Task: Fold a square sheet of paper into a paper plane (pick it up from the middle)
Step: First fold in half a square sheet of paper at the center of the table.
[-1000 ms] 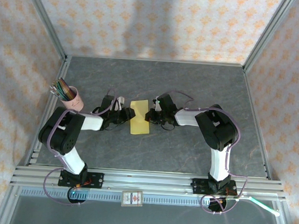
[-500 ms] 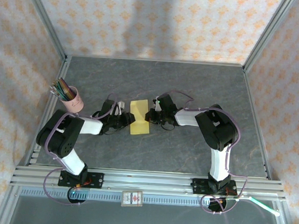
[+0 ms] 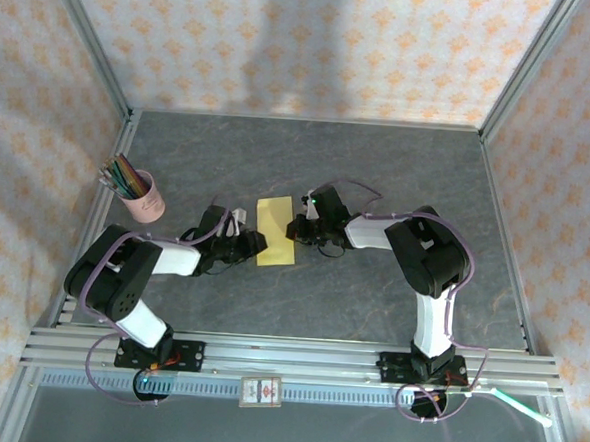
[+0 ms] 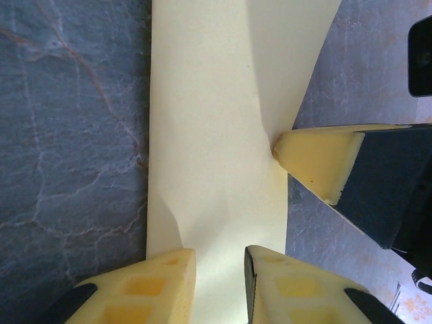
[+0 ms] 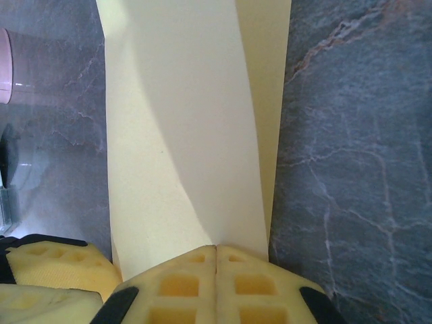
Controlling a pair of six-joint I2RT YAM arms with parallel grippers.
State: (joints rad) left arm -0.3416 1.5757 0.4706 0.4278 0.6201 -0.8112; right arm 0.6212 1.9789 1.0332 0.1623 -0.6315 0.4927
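right gripper (image 5: 216,260) has its yellow foam fingers pressed together with no gap, their tips set against the right edge of the thin yellow sheet of paper (image 3: 276,232); whether any paper is caught between them cannot be told. left gripper (image 4: 217,260) has its yellow foam fingers (image 4: 169,277) parted by a narrow slot, flat paper showing through the slot, and they rest at the sheet's near left edge without pinching it.

the sheet is folded into a long narrow strip and lies flat in the middle of the table, its length running from near to far. one layer overlaps another, leaving a slanted fold line along the strip. in the left wrist view the right gripper's fingertip touches the paper's right edge, where a small dent shows.

the dark grey marbled table (image 3: 378,176) lies bare around the strip. a pink cup holding coloured pencils (image 3: 142,198) stands well apart, near the left edge. pale walls with an orange pattern (image 3: 316,42) enclose the table on the left, far and right sides, and a silver metal rail (image 3: 297,356) runs along the near edge, carrying both arm bases.
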